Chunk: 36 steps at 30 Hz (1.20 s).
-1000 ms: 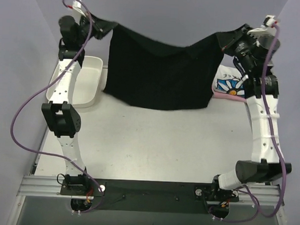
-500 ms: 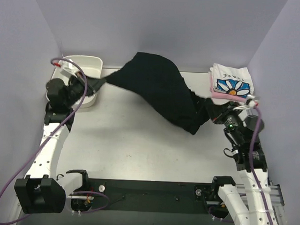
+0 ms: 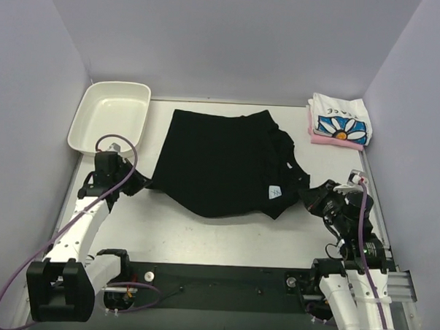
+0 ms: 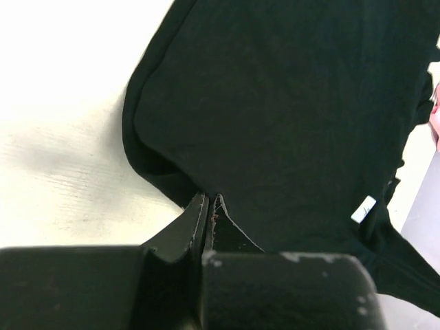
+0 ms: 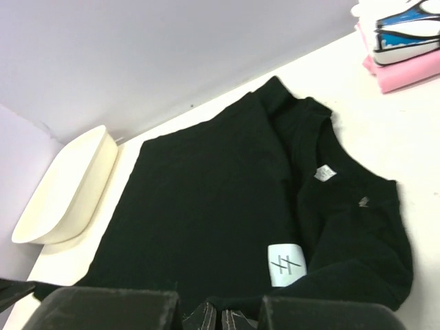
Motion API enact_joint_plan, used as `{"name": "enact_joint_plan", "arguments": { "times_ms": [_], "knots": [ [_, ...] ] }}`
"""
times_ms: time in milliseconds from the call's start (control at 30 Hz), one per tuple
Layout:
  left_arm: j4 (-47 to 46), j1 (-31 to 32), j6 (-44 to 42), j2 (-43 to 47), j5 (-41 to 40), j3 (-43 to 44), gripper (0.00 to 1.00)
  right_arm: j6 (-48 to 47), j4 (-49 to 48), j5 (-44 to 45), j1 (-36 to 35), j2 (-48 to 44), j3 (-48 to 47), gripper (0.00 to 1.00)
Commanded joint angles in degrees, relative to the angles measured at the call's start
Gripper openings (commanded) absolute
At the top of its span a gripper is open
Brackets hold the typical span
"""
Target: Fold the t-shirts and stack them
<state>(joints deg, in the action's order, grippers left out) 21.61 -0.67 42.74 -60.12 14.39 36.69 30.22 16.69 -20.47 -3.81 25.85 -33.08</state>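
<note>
The black t-shirt (image 3: 220, 161) lies spread flat across the middle of the table, its white tag (image 3: 275, 191) facing up near the right side. My left gripper (image 3: 137, 183) sits low at the shirt's near left corner, shut on the cloth edge (image 4: 208, 203). At the near right corner my right gripper (image 3: 310, 199) is shut on the fabric too (image 5: 220, 317). The right wrist view shows the black t-shirt (image 5: 206, 199) and its tag (image 5: 286, 264) just ahead of the fingers. A folded white daisy-print t-shirt (image 3: 341, 120) rests on a folded pink t-shirt (image 3: 335, 141) at the back right.
A white plastic tray (image 3: 87, 119) stands at the back left, close to the left arm. Purple walls close in the back and both sides. The black mounting rail (image 3: 222, 278) runs along the near edge.
Both arms swung down and back toward the near edge, carrying the black t-shirt from hanging in the air at the back to lying flat on the table. Both grips held.
</note>
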Motion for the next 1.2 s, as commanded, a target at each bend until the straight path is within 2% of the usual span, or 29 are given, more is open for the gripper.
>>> {"name": "enact_joint_plan", "arguments": {
  "times_ms": [0,200,333,433,600,700,833,1000,1033,1167],
  "knots": [
    [5.7,0.1,-2.6,4.9,-4.5,3.0,0.0,1.9,8.4,4.5,-0.2,-1.4,-3.0,0.0],
    [6.5,0.1,-2.0,9.2,-3.1,1.2,0.0,1.9,11.5,4.5,-0.3,-3.8,-3.9,0.0],
    [5.0,0.1,-1.4,8.1,-2.0,2.2,0.0,1.9,10.1,5.8,-0.3,-1.9,-5.7,0.0],
    [5.3,0.2,-1.6,6.3,-3.4,2.4,0.0,3.4,5.6,5.9,-0.3,0.5,-3.5,0.0],
    [7.7,0.1,-2.0,6.8,-4.5,0.5,0.0,6.9,3.6,4.8,-0.4,5.0,1.0,0.0],
    [9.2,0.2,-1.2,8.3,-3.9,-1.3,0.0,6.7,5.1,5.1,-0.7,6.4,2.0,0.0],
    [11.6,0.2,-0.5,11.9,-2.7,-2.5,0.0,6.1,8.3,5.8,-1.0,2.6,2.1,0.0],
    [15.7,0.1,-0.2,18.7,-5.6,-2.9,0.0,3.7,15.4,9.0,-1.1,-2.5,-0.7,0.0],
    [16.4,2.1,0.1,19.5,-5.9,-2.9,0.0,3.3,17.4,10.3,-1.1,-3.3,-1.1,0.0],
    [17.9,2.2,0.9,20.0,-7.5,-2.2,0.0,3.1,20.0,12.1,-1.1,-5.2,-2.3,0.0]
  ]
}}
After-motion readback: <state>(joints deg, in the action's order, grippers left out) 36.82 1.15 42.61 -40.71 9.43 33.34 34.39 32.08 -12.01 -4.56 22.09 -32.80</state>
